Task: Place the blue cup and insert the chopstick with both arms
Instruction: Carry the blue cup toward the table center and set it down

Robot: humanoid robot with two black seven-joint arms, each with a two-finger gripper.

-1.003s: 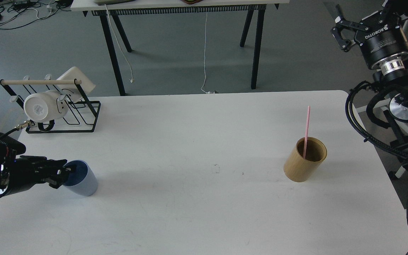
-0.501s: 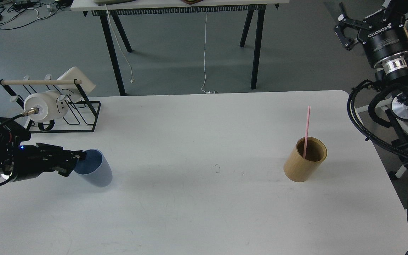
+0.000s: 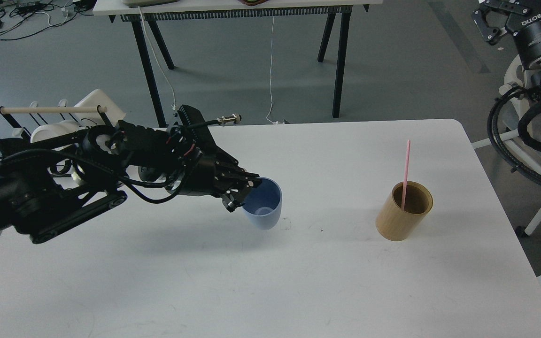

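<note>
smooth tapered blue cup point(image 3: 265, 205) (matte), black left gripper point(image 3: 241, 190) clamping rim

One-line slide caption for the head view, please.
Left gripper carries the blue cup by its rim toward table centre; the pink chopstick waits in the tan holder.

Blue cup point(image 3: 264, 206) in left end effector point(image 3: 241, 191)

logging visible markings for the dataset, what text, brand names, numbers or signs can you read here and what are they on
"ROBOTIQ", white letters seen upside down, on the black body of the right end effector.
Left end effector, blue cup, tan holder, pink chopstick, rack: no readable text.
A small dark mark on the table is too faint to read.
</note>
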